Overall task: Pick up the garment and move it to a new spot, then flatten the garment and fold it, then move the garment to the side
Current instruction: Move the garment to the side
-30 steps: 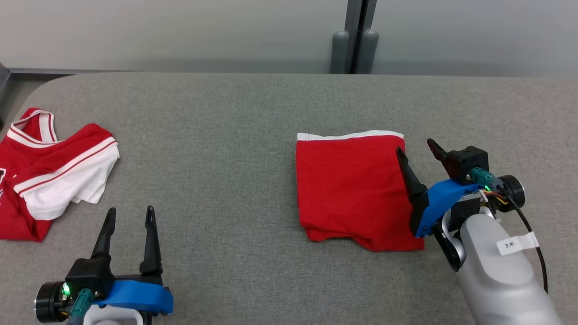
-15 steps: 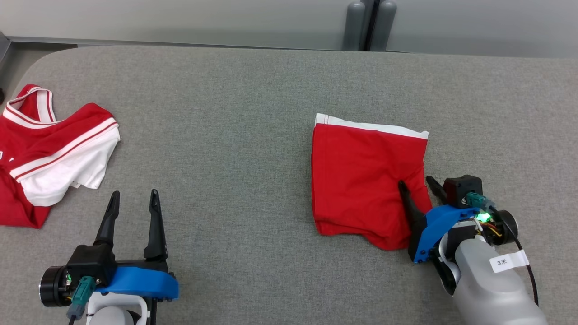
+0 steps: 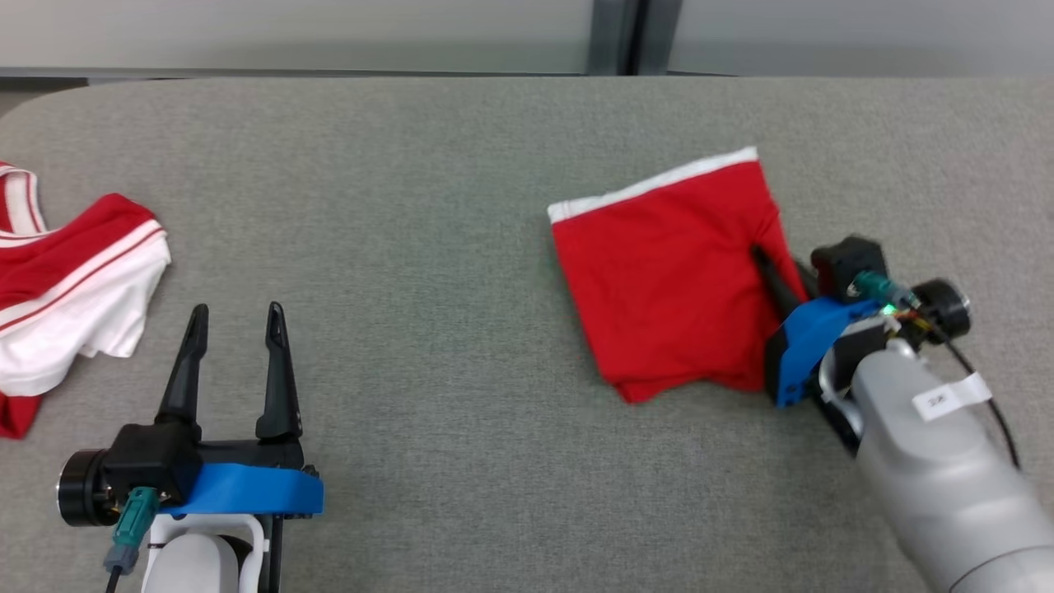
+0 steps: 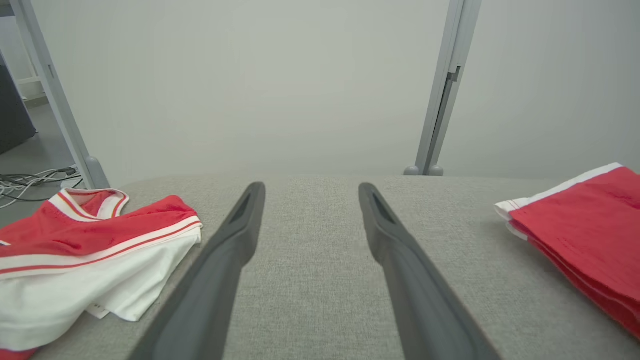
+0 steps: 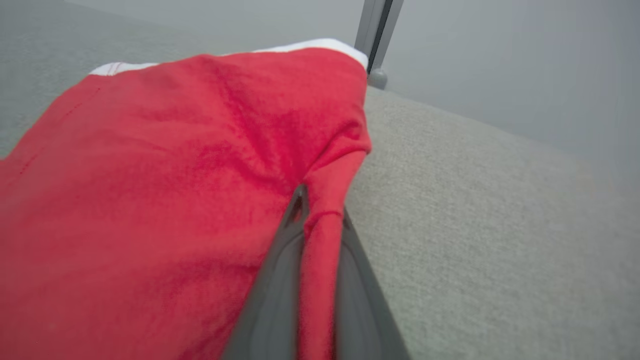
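Note:
The garment (image 3: 667,280) is a folded red piece with a white band along its far edge, lying right of centre on the grey table (image 3: 412,206). My right gripper (image 3: 774,263) is shut on the garment's right edge. In the right wrist view a ridge of red cloth (image 5: 150,175) is pinched between the two fingers of the right gripper (image 5: 320,210). My left gripper (image 3: 236,313) stands open near the front left with nothing between its fingers. In the left wrist view the left gripper (image 4: 310,190) points over bare table, with the garment (image 4: 585,220) off to the right.
A second red and white garment (image 3: 74,288) lies crumpled at the table's left edge, also in the left wrist view (image 4: 75,245). A grey wall with a vertical post (image 3: 613,37) runs behind the table. Cables lie on the floor (image 4: 30,180) past the left edge.
My right gripper has shut on the garment's right edge, and the garment now lies skewed with its white band slanting. The head camera has shifted. The left gripper stays open.

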You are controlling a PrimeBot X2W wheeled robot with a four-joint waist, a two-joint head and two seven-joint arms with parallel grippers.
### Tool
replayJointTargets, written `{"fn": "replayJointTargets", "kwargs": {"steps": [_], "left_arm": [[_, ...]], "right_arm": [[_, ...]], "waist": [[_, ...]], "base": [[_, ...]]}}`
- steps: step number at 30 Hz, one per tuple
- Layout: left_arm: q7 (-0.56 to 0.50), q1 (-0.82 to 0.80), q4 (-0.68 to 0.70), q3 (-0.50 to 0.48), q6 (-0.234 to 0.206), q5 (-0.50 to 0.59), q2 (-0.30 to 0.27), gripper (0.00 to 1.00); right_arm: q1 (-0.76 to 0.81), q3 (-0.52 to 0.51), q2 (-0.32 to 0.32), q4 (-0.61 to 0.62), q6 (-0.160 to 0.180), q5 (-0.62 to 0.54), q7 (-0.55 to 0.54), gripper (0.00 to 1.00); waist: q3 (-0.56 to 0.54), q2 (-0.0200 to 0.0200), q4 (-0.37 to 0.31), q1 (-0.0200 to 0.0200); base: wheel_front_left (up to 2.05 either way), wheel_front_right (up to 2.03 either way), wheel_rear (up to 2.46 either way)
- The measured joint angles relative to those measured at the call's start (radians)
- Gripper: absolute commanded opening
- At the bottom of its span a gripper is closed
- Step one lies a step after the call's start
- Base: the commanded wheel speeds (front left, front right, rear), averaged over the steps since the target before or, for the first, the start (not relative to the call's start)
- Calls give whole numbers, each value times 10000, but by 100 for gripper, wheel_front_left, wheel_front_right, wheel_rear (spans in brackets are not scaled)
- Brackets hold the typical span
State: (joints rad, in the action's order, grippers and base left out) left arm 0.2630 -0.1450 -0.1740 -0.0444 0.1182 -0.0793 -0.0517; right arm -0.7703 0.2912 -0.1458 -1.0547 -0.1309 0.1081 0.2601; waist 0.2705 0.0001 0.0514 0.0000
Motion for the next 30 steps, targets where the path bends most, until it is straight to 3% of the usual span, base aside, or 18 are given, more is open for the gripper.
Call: {"fn": "replayJointTargets", "kwargs": {"steps": [9,15,22,30], "left_arm": [[0,-271,1139,-44,25,213,-27,100],[2,-662,1948,29,56,458,-431,100],[0,-1064,2966,125,59,679,-1032,100],[0,-1235,3735,224,61,792,-1342,100]], "right_arm": [[-1732,648,-1434,63,0,238,10,0],[-2906,658,-2385,316,2,451,12,0],[-3843,456,-3087,383,0,639,-128,0],[-4678,336,-3676,-2,2,794,-474,0]], "waist": [[1272,1,-932,2],[2387,2,-1792,2],[3405,2,-2584,2],[4011,2,-2817,1]], "base": [[0,0,0],[0,0,0],[0,0,0],[0,0,0]]}}
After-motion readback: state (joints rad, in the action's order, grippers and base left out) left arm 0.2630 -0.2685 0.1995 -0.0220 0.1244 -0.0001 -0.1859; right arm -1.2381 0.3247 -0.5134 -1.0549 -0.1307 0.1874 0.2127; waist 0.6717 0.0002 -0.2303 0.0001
